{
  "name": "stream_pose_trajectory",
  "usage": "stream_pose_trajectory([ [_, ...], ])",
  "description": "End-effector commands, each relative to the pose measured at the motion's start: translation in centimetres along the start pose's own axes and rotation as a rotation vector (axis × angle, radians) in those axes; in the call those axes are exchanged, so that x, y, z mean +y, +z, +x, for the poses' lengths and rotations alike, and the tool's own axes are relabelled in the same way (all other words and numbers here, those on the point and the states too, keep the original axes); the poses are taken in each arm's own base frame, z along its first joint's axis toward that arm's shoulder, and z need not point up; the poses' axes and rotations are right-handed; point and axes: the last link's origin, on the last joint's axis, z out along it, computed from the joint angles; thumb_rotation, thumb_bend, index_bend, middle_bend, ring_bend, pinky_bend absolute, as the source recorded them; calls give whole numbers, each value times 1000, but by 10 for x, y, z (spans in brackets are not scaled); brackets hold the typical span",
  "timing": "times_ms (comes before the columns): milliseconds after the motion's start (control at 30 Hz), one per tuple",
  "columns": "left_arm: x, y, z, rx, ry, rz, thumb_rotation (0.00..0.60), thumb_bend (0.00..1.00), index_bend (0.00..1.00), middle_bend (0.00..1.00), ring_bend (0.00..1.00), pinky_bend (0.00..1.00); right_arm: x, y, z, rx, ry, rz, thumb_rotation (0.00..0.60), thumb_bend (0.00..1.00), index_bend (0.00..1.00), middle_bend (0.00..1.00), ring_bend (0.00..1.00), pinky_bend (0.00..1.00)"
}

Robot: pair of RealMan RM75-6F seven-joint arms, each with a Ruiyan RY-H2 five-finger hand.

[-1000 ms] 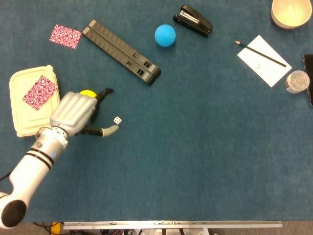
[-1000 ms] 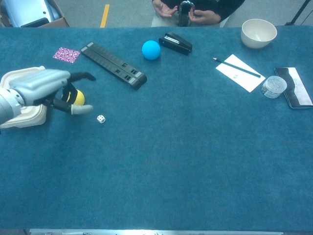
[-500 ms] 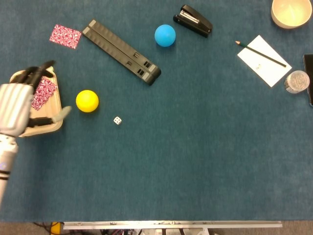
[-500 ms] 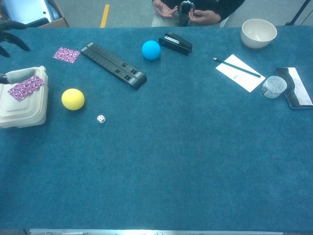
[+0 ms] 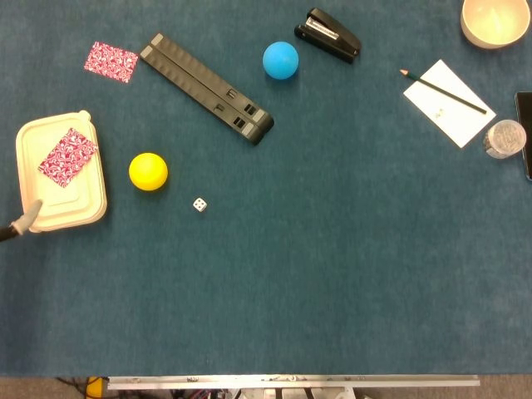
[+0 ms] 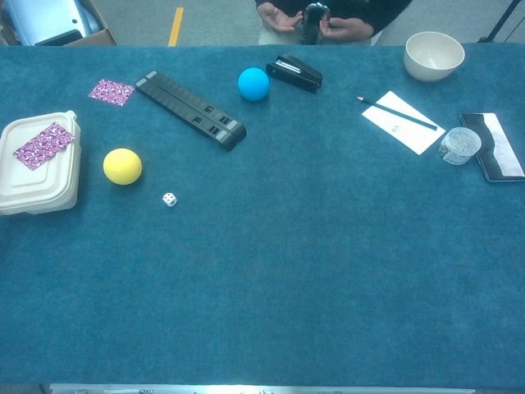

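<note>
Only one fingertip of my left hand shows, at the left edge of the head view. It lies at the front corner of a cream lidded box; whether it touches the box cannot be told. The chest view shows no hand. A red patterned card lies on the box lid. A yellow ball sits on the blue cloth just right of the box, and a small white die lies a little further right. My right hand is in neither view.
Further back are a long black bar, a second patterned card, a blue ball and a black stapler. At the right are a paper with a pencil, a bowl and a clear cup. A person's hands are at the far edge.
My left hand has let go of the yellow ball beside the die and drawn back left, over the box and nearly out of view. The ball stays where it was left.
</note>
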Motion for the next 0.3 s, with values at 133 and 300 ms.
stream_pose_trajectory([
  [133,-7,-12,3,9,-1,21,349,175,105,210,118,152,-2,1,-2,-6,-2,4,600,289,253,211,57,63],
  [300,-7,-12,3,6,-7,17,349,175,108,210,119,152,-4,1,-4,-9,-2,6,600,289,253,211,57,63],
])
